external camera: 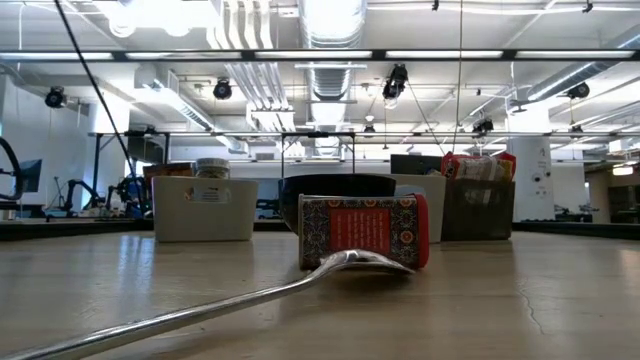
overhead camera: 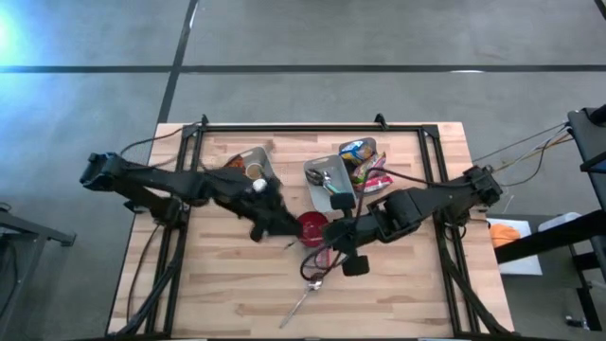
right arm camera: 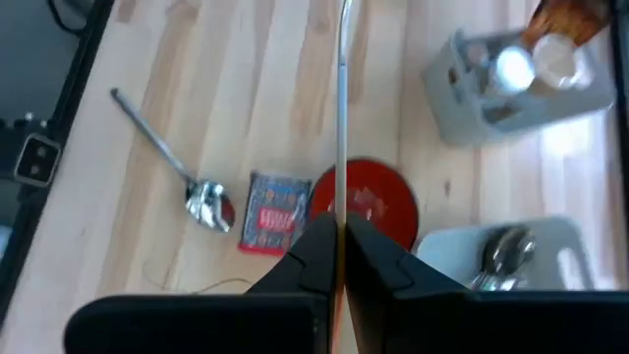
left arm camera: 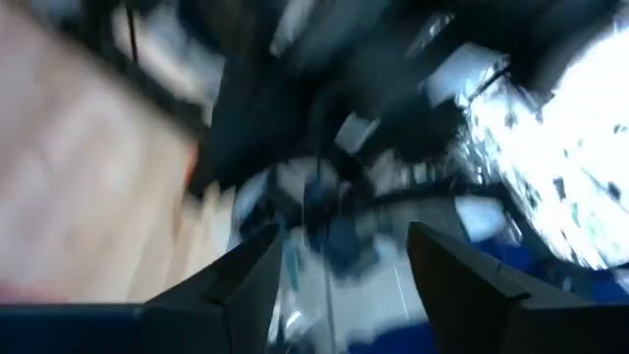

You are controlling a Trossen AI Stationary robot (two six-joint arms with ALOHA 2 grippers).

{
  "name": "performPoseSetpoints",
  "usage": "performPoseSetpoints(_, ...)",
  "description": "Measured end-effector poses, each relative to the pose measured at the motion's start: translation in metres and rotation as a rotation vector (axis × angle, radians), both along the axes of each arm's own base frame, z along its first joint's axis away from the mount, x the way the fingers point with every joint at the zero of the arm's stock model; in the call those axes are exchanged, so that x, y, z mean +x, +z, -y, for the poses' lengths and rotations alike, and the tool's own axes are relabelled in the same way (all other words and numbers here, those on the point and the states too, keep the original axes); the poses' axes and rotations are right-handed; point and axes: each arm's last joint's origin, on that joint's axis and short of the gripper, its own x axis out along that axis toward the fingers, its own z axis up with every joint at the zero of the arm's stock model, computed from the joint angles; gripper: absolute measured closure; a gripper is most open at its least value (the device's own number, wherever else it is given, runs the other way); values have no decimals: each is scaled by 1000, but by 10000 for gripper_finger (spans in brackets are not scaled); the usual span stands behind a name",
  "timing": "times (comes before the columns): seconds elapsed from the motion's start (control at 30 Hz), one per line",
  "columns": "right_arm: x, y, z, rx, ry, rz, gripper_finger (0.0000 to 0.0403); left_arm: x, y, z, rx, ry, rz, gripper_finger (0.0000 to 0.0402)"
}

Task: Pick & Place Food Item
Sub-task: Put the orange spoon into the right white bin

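Note:
My right gripper hangs over the table's middle, shut on a thin flat item that shows edge-on, silvery far out and orange near the fingers. Below it a red bowl stands on the table. Beside the bowl a small red patterned box stands on its side, with a metal spoon lying in front of it. In the high view my left gripper is just left of the bowl. Its own blurred view shows the fingers apart, with nothing plainly between them. My right gripper pinches the thin item's near end between its two fingers. The fingers slant down from the table's right side. The item runs straight on from the fingertips, in line with them, and is lifted clear above the bowl and the table.
At the far side stand a grey bin with jars, a grey bin with cutlery and a bin of snack packets. The spoon lies toward the near edge. Bare wood shows at the near left and near right.

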Motion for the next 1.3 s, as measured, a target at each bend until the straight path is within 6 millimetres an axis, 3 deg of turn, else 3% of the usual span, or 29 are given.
performPoseSetpoints(0.27,-4,5,33,67,-149,-23,395,-51,44,-21,114,147,166,147)
performPoseSetpoints(0.37,-1,6,49,93,-228,-16,395,-71,47,-24,139,145,108,147)
performPoseSetpoints(0.53,3,9,82,126,-360,0,395,-92,30,-22,218,173,-114,146)
performPoseSetpoints(0.67,7,4,116,175,-460,-15,395,-97,16,-16,316,206,-216,146)
performPoseSetpoints(0.93,6,-34,179,321,-634,-76,395,-98,-6,-10,360,195,-262,146)
performPoseSetpoints(1.13,4,-64,207,442,-755,-53,395,-98,-26,-11,379,217,-331,146)
performPoseSetpoints(1.3,-1,-88,213,482,-869,-99,395,-99,-37,-11,422,200,-363,146)
